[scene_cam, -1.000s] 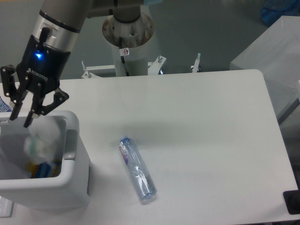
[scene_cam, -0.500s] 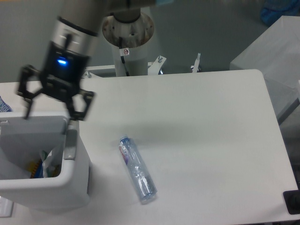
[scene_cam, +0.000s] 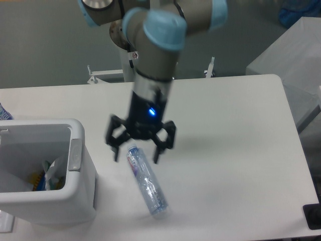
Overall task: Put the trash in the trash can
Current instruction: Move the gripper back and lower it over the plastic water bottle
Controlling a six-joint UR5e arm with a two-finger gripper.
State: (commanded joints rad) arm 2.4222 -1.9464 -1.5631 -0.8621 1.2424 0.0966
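**Q:** So what was in shot, starting from the left?

**A:** Far left was the bin (scene_cam: pixel 75 186), white and boxy, with a grey strip on its right rim. The crumpled clear cup (scene_cam: pixel 52 173) with the green bit lay inside it, against the right wall, next to some yellow and blue scraps I couldn't make out.

**Q:** And your pincer?

**A:** Next over. My gripper (scene_cam: pixel 136 154) hung pointing down over the table (scene_cam: pixel 225 140), blue light on, fingers spread wide with nothing between them. It sat right above the cap end of the bottle (scene_cam: pixel 146 181). The picture was smeared there, but my fingertips were still hovering well above the plastic, not touching it.

**Q:** Where was the bottle itself?

**A:** Flat on the table just right of the bin, not touching it. It lay slanted, the pink-blue label end up under my fingers, the clear end down toward the front edge.

**Q:** Anything further right?

**A:** Only bare white tabletop out to the rounded corner.
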